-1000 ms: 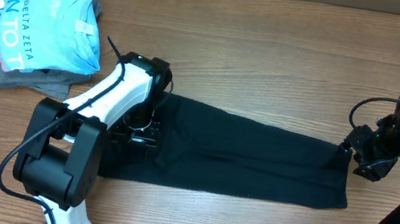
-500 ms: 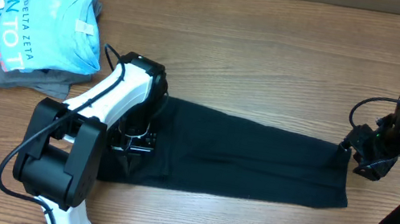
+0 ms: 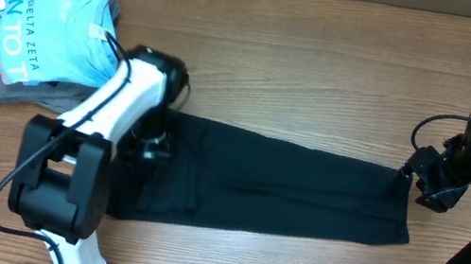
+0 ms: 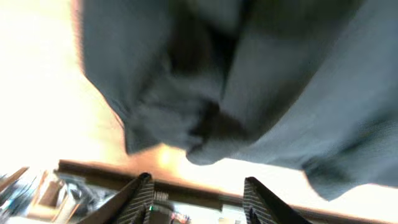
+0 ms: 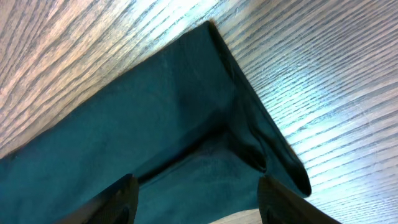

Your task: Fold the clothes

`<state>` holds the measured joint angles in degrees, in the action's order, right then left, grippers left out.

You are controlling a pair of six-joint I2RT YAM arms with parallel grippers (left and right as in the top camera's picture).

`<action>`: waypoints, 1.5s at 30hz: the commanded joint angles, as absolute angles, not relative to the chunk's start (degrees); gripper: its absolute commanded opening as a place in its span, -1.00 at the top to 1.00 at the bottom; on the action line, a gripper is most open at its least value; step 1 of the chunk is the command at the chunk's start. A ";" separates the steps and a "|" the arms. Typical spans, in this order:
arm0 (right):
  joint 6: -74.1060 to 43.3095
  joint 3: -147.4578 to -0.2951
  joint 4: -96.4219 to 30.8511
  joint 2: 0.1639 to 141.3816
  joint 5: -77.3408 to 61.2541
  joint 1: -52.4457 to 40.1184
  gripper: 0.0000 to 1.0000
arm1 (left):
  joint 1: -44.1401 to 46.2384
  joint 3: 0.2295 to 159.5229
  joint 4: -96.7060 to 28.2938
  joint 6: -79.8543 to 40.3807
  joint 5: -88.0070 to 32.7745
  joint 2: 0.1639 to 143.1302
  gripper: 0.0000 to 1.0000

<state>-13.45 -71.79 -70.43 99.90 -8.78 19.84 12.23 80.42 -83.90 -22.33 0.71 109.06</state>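
The shirt [image 3: 284, 183] lay on the table [image 3: 324, 61] as a long strip from left to right, already folded lengthwise. The left gripper [image 4: 198, 183] hung over its bunched left end, fingers about half apart and nothing between them. The right gripper [image 5: 196, 186] stood at the right end, fingers apart over the corner, gripping nothing. I judged the step in hand to be the crosswise fold. The next move would call for a pinch on the left end, both layers together, then carrying it toward the right without dragging the strip.
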 commanded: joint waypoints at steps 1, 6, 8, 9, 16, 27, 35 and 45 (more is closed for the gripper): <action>-13.28 -72.10 -70.15 98.37 -9.32 19.99 -0.29 | 9.80 87.85 -81.80 -22.55 3.38 106.41 -0.04; -13.30 -72.10 -69.71 98.37 -9.32 19.99 -0.29 | 9.45 90.21 -70.72 -15.70 -2.61 106.80 -0.01; -13.30 -72.10 -69.69 98.37 -9.30 19.99 -0.30 | 10.28 89.65 -69.04 -15.18 -2.42 107.81 -0.02; -13.30 -72.10 -69.69 98.37 -9.30 19.99 -0.29 | 10.66 89.21 -68.53 -14.96 -1.69 108.47 -0.03; -13.30 -72.10 -69.47 98.37 -9.30 19.99 -0.30 | 11.38 88.23 -67.48 -14.11 2.85 113.86 0.31; -11.97 -72.05 -60.93 98.37 -17.10 19.86 -0.21 | 11.27 88.23 -65.67 -12.95 5.78 115.98 0.56; -19.59 -66.85 -54.68 98.83 -10.04 19.14 0.68 | 11.27 88.23 -65.60 -14.37 5.76 115.96 0.92; -24.34 -56.51 -42.22 101.23 -10.37 19.14 0.87 | 11.09 88.23 -67.13 -15.90 6.02 115.94 0.91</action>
<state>-21.54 -58.37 -44.01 100.03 -11.18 19.40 11.38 88.58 -66.65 -14.24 5.06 115.42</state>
